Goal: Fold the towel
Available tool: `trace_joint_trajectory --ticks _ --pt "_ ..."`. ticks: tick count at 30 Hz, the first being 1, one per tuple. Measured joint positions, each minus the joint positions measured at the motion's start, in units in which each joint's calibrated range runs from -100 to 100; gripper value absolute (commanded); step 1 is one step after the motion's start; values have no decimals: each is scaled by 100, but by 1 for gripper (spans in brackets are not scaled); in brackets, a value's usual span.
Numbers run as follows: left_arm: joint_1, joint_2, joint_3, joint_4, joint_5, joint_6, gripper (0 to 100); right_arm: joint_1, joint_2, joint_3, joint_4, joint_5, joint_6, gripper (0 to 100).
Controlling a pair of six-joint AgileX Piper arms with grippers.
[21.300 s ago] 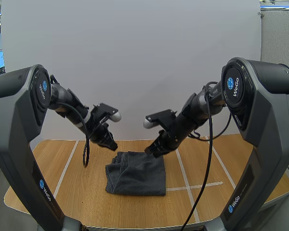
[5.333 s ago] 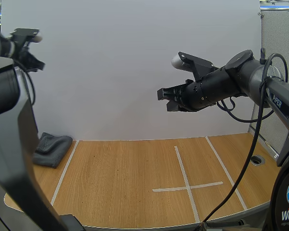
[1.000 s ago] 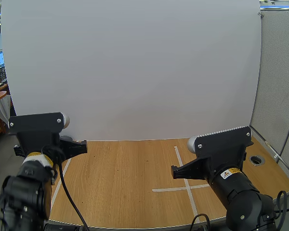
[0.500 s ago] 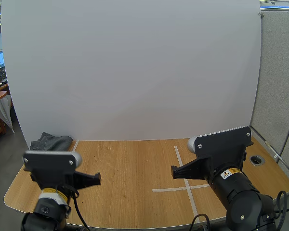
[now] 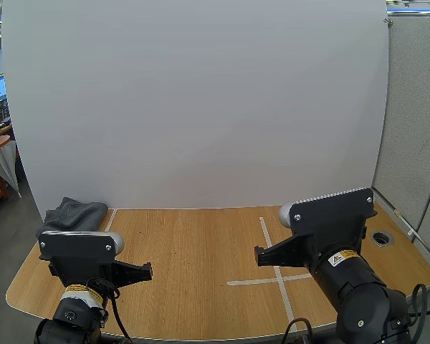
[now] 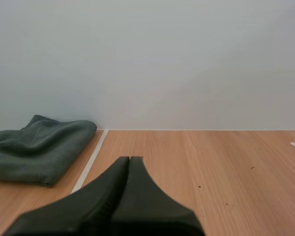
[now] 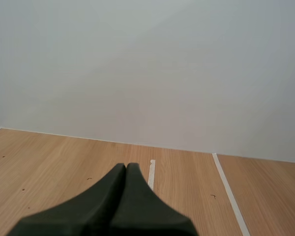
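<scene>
- One grey towel (image 5: 75, 215) lies folded at the bench's (image 5: 201, 244) far left corner, beyond a tape line (image 6: 91, 162).
- My left fingers (image 6: 124, 164) are pressed together, near the towel.
- My right fingers (image 7: 122, 169) are pressed together too, well apart from it.

One towel (image 5: 75, 214); one table (image 5: 201, 287); two sets: left fingers (image 6: 108, 191), right fingers (image 7: 105, 196).

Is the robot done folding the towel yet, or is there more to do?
It looks done. The dark grey towel lies folded in a small bundle at the far left corner of the table, beyond the tape line. Nothing is in hand: the left gripper and right gripper are both shut on nothing, apart from the towel. Nothing seems left, though the fold looks loose.
</scene>
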State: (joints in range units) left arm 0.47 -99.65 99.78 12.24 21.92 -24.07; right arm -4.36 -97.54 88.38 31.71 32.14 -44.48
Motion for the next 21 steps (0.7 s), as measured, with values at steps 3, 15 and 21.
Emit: trace_joint_trajectory --ticks 3,15,21 --pt "0 0 0 -523 0 634 0 0 0 0 0 0 0 0" --pt "0 0 22 -981 871 1331 0 0 0 0 0 0 0 0" --pt "0 0 22 -981 871 1343 0 0 0 0 0 0 0 0"
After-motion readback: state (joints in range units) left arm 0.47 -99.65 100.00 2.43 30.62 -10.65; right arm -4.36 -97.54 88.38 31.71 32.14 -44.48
